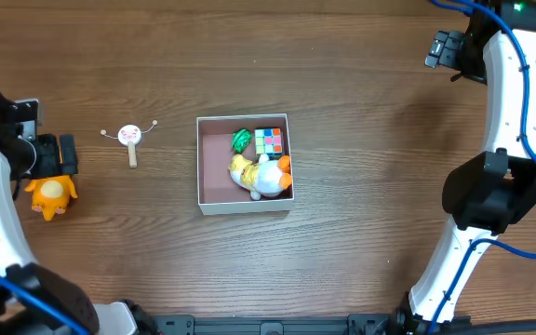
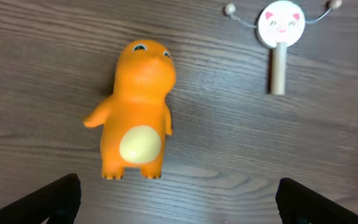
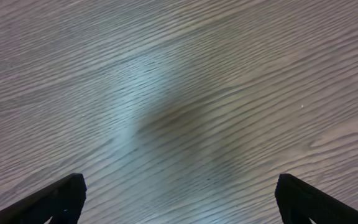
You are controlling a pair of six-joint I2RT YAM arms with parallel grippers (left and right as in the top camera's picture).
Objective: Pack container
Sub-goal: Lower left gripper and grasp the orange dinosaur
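Wooden table (image 1: 361,140), left pincer (image 2: 179,208) spread wide above orange toy (image 2: 135,112) — right pincer (image 3: 179,205) likewise released, arm bent, container (image 1: 245,207) between.

The table (image 1: 361,140) is a brown wood-grain surface filling every view, marked with fine dark streaks and faint knots, evenly lit with only soft shadows, and showing a pale, diffuse sheen (image 3: 135,106) across the grain in the right wrist view.

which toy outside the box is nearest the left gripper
The orange dinosaur figure, just beside the left gripper. The cat-faced rattle drum sits farther off, toward the container.
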